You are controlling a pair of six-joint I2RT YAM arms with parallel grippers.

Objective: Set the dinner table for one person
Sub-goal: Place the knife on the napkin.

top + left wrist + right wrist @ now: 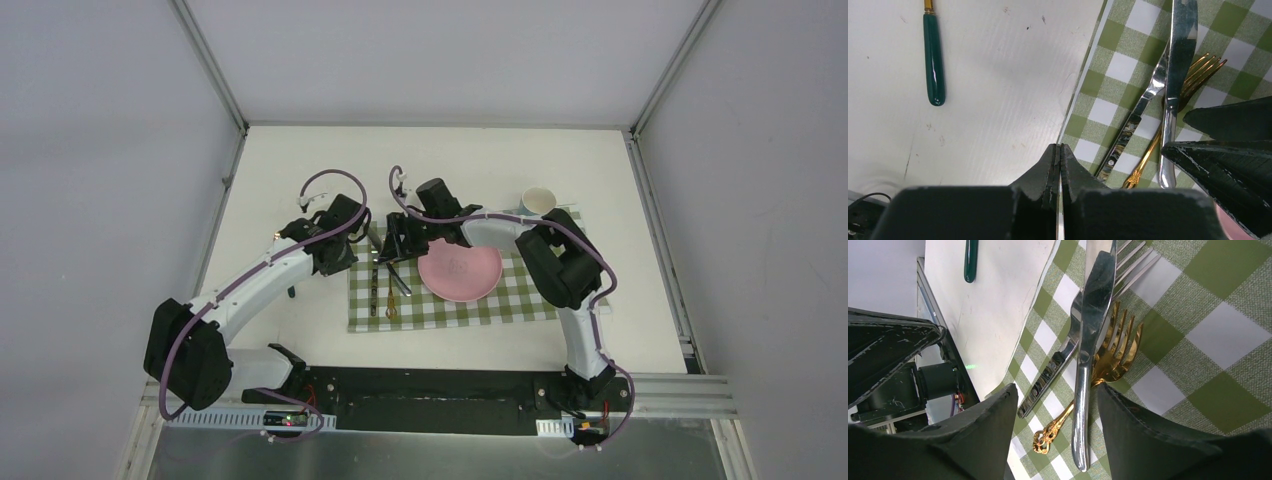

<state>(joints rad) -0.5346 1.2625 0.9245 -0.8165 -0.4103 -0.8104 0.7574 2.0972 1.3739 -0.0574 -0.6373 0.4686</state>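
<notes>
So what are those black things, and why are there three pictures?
They are two robot arms with jaws. One camera looks down from above; one rides on each wrist, looking past the jaws. On the white table lies a checked cloth with a pink plate, a knife, a silver fork and a gold fork. A cup stands at its far corner; a green handle lies off the cloth. The left arm has its jaws shut. The right arm has its jaws open, either side of the knife, gripping nothing yet.

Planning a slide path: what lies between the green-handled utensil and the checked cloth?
Only bare white tabletop separates the green-handled utensil from the checked cloth, seen in the left wrist view.
</notes>
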